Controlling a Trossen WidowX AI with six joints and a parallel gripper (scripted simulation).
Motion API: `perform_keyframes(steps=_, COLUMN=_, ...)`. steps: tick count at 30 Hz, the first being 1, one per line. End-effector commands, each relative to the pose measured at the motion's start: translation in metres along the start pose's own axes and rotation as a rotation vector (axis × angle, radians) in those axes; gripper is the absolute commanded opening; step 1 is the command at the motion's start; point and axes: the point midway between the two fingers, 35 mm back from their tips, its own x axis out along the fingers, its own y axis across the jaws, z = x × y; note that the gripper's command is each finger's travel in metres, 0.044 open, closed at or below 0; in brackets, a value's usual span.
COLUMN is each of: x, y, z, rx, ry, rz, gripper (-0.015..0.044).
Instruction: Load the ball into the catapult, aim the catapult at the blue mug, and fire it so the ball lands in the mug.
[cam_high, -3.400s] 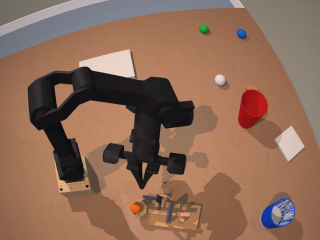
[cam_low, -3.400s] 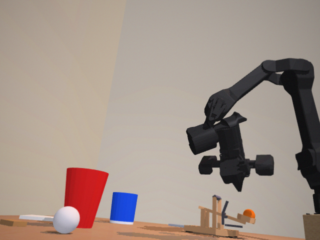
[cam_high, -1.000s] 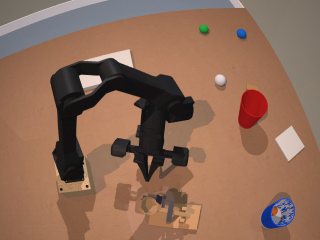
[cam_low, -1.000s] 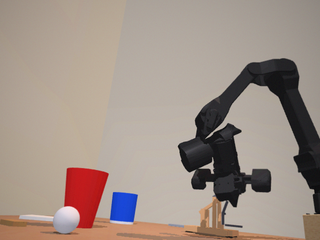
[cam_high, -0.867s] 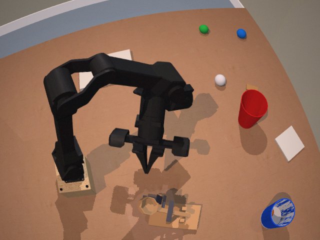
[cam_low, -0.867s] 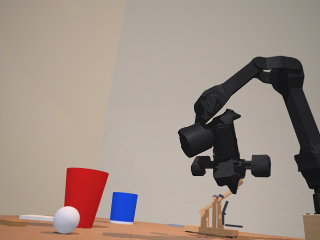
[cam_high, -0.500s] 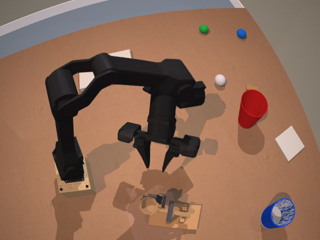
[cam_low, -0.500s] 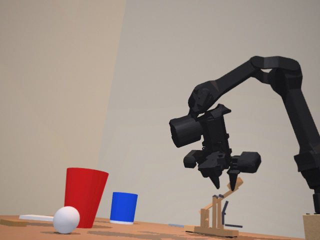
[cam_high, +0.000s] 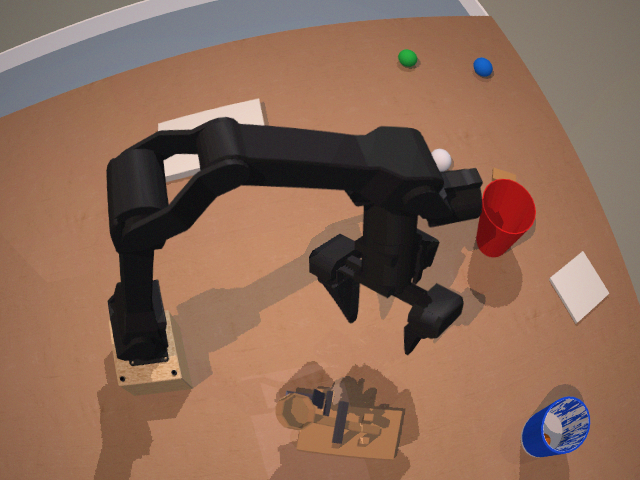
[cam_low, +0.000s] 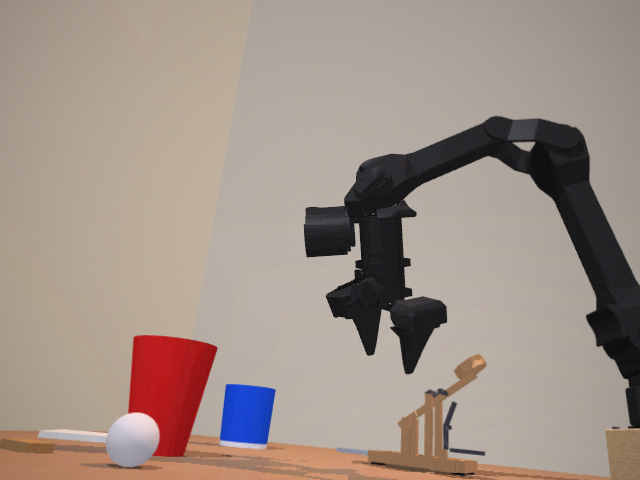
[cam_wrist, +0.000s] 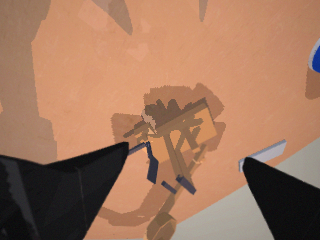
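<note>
The wooden catapult (cam_high: 342, 419) (cam_low: 428, 439) (cam_wrist: 181, 131) stands at the table's front edge. Its throwing arm is raised and its cup (cam_low: 470, 366) is empty. The blue mug (cam_high: 556, 426) (cam_low: 247, 415) stands to the right of it, and a sliver of it also shows in the wrist view (cam_wrist: 316, 55). A small orange spot (cam_high: 547, 438) shows inside the mug's rim. My gripper (cam_high: 379, 322) (cam_low: 388, 360) (cam_wrist: 185, 155) is open and empty. It hangs well above the table, over and a little behind the catapult.
A red cup (cam_high: 504, 217) (cam_low: 168, 390) stands right of the arm, with a white ball (cam_high: 442, 158) (cam_low: 132, 439) beside it. A green ball (cam_high: 407, 57) and a blue ball (cam_high: 482, 67) lie at the back. White slabs (cam_high: 578, 286) (cam_high: 222, 117) lie flat. The arm's wooden base block (cam_high: 155, 376) is at the left.
</note>
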Motion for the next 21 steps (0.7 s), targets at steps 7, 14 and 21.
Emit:
perform_keyframes(steps=7, x=-0.008, y=-0.054, z=0.014, rx=0.313, ry=-0.131, rz=0.026, gripper=0.0440)
perform_keyframes(steps=14, x=-0.015, y=-0.097, z=0.018, rx=0.529, ry=-0.226, rz=0.043, gripper=0.0440)
perform_keyframes(steps=21, x=-0.023, y=-0.134, z=0.014, rx=0.715, ry=-0.313, rz=0.055, gripper=0.0440)
